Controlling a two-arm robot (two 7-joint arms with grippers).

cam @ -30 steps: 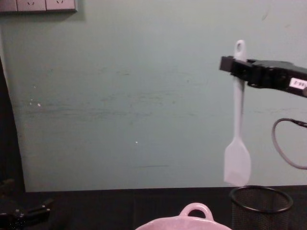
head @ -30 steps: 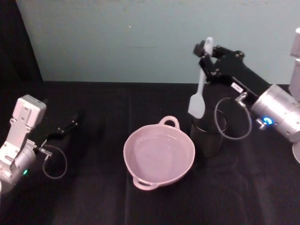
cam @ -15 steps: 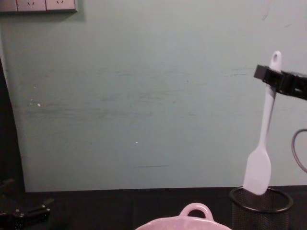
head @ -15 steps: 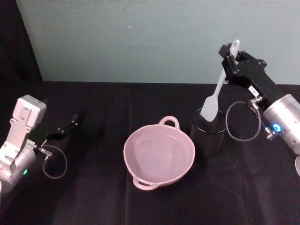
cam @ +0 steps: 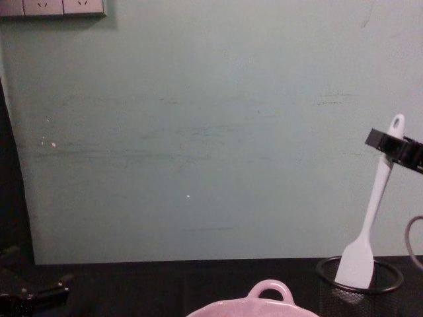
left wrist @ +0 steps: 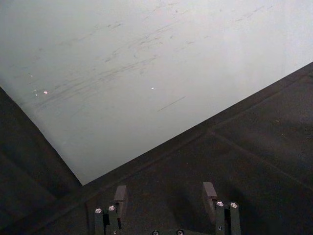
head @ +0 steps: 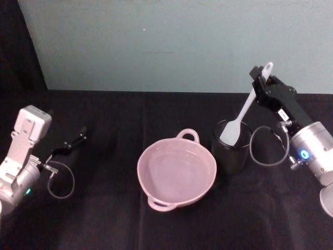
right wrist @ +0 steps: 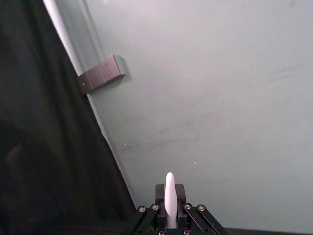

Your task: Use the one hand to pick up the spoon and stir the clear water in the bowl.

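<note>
Grip sits high on the long slim white spatula-like spoon (head: 244, 110): the black flat right gripper (head: 259, 83) is clamped on the handle just below its hole, up and to the right of the wide pale pink glossy bowl (head: 140, 169). The spoon hangs tilted, and its flat blade sits inside the black wire-mesh cup (head: 229, 159) that stands just beside the bowl on its right. The chest view shows the blade (cam: 357, 264) dipping below the cup's rim (cam: 391, 285). The left gripper (head: 78, 140) rests on the black-covered table (head: 156, 224) well to the left of the bowl, its fingers apart.

Stirring looks already over, since the blade is being lowered into the cup. If the spoon is lowered slantwise, the blade's edge could snag the mesh rim and tip the light cup toward the bowl. With the hold so near the handle's end, the spoon could also pivot between the fingers.
</note>
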